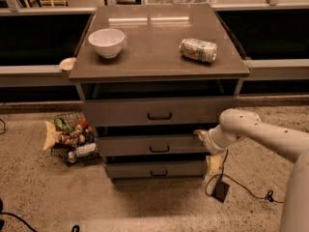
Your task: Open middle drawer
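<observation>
CABINET, CAMERA VIEW: We see the robot's gripper at the right-hand end of the middle drawer, level with its top edge, on a pale arm reaching in from the right; whether the gripper is spread or closed we cannot tell. The middle drawer is the second of three in the grey-brown cabinet, below the taller top drawer and above the lowest drawer, and it looks little if at all drawn out. We judge it a stiff, rigid box that should slide straight towards the camera; its contents are hidden, so its weight is anyone's guess. The flat front gives no purchase, so the natural hold is the small dark handle at its centre, well to the left of the gripper. A pull at the end instead may skew the drawer and bind it. A white bowl and a can lying on its side rest on the cabinet top, so we would favour a smooth pull
</observation>
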`<state>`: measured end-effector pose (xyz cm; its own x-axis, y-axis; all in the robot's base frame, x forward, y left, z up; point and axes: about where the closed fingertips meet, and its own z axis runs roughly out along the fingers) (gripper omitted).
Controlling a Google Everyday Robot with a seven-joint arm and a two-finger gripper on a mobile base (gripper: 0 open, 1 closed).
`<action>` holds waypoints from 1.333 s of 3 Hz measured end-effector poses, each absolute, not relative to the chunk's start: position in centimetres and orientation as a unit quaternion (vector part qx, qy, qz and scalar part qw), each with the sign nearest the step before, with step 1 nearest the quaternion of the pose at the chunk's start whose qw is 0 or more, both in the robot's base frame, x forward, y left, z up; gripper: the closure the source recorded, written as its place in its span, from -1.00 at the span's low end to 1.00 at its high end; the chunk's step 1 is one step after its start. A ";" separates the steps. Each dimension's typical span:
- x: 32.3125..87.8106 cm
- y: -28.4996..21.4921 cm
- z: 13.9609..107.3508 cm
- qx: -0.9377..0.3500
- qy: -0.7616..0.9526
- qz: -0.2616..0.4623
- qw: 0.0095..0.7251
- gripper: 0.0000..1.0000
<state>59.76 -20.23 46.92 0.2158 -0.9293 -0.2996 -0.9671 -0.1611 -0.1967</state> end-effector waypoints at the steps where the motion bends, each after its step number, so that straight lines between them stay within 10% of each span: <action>1: 62.4 -20.0 45.3 -0.765 0.615 0.051 0.184 -1.00; 3: 65.7 -19.2 42.4 -0.765 0.615 0.053 0.182 -1.00; 4: 65.7 -18.4 40.7 -0.766 0.614 0.069 0.178 -0.64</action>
<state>65.70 -18.39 40.72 0.2356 -0.9161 -0.3245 -0.9653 -0.1819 -0.1873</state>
